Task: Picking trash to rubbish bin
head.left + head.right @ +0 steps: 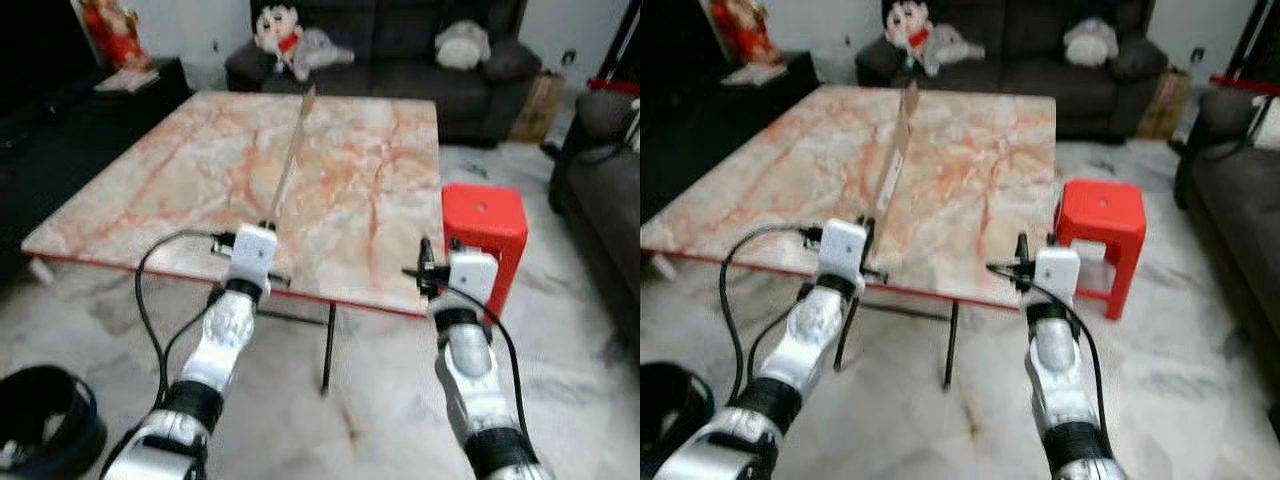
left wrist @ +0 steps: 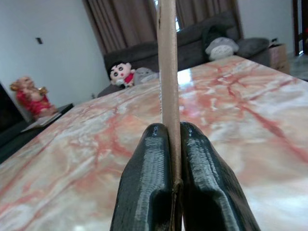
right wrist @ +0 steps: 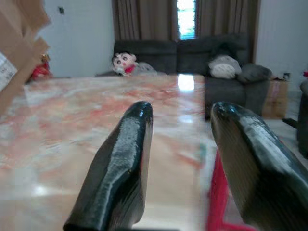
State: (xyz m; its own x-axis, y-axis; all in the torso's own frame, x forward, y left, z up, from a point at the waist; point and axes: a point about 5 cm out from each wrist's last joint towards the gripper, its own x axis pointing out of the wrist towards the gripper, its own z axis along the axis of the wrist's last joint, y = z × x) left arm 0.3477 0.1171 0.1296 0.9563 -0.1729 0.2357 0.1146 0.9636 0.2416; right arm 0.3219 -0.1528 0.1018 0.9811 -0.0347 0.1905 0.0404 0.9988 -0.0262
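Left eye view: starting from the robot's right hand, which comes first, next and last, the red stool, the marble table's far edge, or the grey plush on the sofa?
1. Red stool: just beyond the right hand, slightly to its right.
2. Marble table's far edge: farther ahead, to the left.
3. Grey plush: farthest, on the sofa behind the table.

Your way across the marble table [image 1: 180,190] is bare except for the cardboard sheet [image 1: 293,160] held upright in your left hand; the red stool [image 1: 484,220] crowds its right edge.
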